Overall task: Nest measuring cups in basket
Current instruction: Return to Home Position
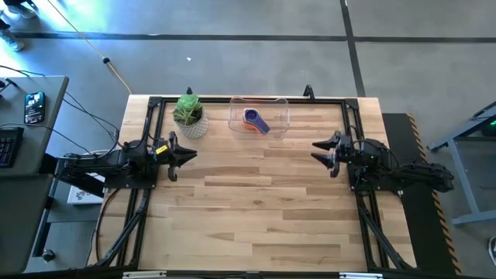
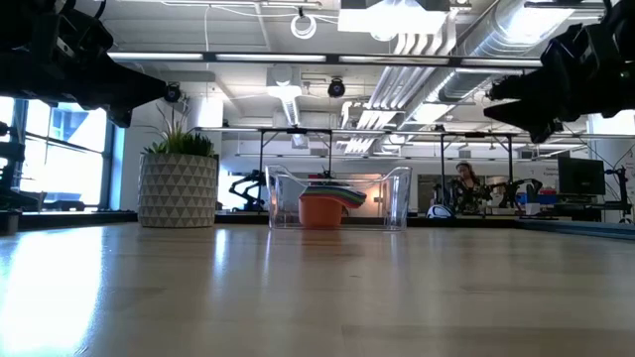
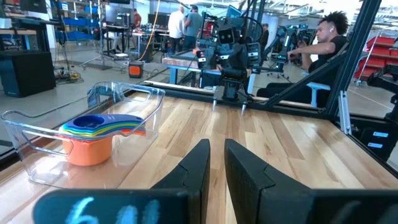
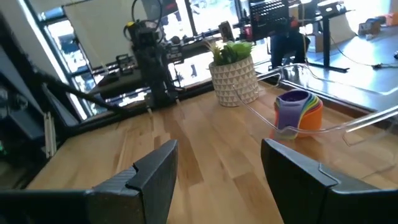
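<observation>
The cups [image 1: 254,119] sit one inside another in the basket [image 1: 279,107], at the top middle of the high view, beside the plant pot [image 1: 192,128]. They look light, hard and a bit slippery; the flat handles [image 1: 262,125] sticking out are the best place to pinch. The left gripper [image 1: 191,155] waits at the left side of the desk [image 1: 256,209], fingers almost pressed together, holding nothing. The right gripper [image 1: 316,151] waits at the right side, fingers partly open, empty.

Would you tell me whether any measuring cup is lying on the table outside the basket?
No, the only cups in the high view sit nested inside the basket.
</observation>
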